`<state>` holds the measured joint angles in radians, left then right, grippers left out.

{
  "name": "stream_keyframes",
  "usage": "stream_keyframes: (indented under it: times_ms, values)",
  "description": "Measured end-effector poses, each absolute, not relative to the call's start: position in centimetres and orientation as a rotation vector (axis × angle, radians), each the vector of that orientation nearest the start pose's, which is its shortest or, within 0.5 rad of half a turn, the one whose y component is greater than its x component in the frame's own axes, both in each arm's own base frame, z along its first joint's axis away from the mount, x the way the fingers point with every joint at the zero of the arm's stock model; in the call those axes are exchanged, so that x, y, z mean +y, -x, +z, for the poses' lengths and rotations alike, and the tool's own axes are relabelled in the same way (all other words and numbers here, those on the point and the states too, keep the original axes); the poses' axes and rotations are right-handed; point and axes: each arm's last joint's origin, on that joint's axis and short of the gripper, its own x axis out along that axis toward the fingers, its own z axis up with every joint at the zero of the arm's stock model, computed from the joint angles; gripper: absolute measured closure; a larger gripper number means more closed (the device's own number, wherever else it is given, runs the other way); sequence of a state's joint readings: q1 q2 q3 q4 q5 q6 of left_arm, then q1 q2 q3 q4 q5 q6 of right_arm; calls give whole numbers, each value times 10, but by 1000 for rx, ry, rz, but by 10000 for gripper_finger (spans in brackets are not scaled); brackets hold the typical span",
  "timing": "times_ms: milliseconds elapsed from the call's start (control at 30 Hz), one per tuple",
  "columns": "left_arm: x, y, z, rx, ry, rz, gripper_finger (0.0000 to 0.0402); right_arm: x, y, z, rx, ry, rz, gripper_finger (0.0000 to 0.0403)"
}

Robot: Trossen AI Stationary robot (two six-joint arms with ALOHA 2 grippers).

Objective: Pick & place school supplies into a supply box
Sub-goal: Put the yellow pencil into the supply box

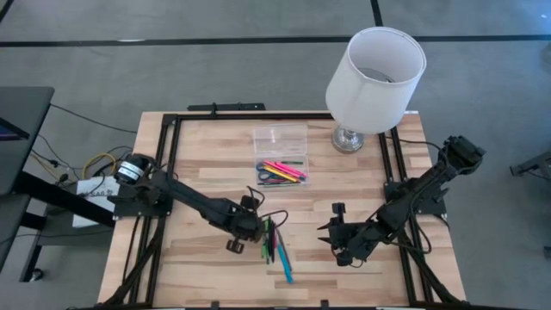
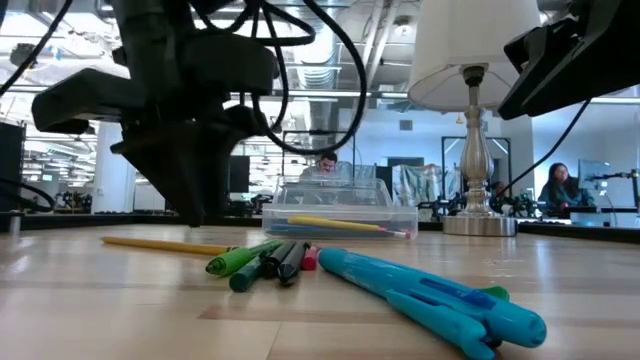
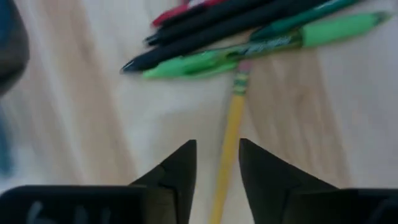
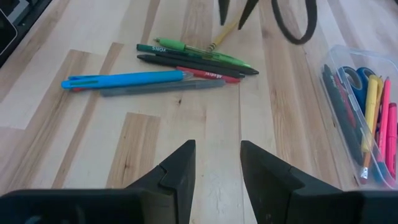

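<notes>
The left gripper (image 1: 244,231) is down low at the left side of the pile of pens (image 1: 274,243). Its two fingers (image 3: 180,168) are a little way apart, and the yellow pencil (image 3: 227,149) lies in the gap between them. I think it is about to pinch the pencil, but I cannot tell if the fingers touch it yet.

What could go wrong here? The pencil is thin and round, so it could roll away or slip out when the fingers squeeze. The pink eraser end (image 3: 243,66) is right against the green pen (image 3: 261,45), so pulling the pencil could push that pen and the black pen (image 3: 205,38) beside it. The fingertips are very near the table (image 1: 198,164) too, and could scrape the wood.

In the middle, farther back, is the supply box (image 1: 280,170). It is open and already has blue scissors (image 4: 359,74), pink markers (image 4: 384,109) and another yellow pencil inside. Its clear lid (image 1: 280,138) lies just behind it. The big blue pen (image 4: 124,79) lies at the near end of the pile.

The right gripper (image 1: 337,238) waits over bare wood on the right, well apart from the pens. Its fingers are spread and it holds nothing. The white lamp (image 1: 376,77) stands at the back right, and a high swing could bump it
</notes>
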<state>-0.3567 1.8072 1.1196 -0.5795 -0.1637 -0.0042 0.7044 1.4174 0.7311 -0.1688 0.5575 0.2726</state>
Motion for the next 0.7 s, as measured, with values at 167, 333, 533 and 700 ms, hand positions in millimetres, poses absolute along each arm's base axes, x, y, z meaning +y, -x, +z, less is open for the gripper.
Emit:
stream_keyframes:
  times_ms: [167,333,533,700]
  values:
    - [-105,-316,145,1250,-273,-196,264,162,-214,186,697,243,42,282]
    - [-99,-308,135,1267,-254,-187,268,162,-214,186,701,237,40,282]
    - [-92,-300,124,1305,-185,-157,332,162,-214,186,701,236,40,282]
    - [-91,-296,120,1302,-146,-103,390,162,-214,186,701,236,40,282]
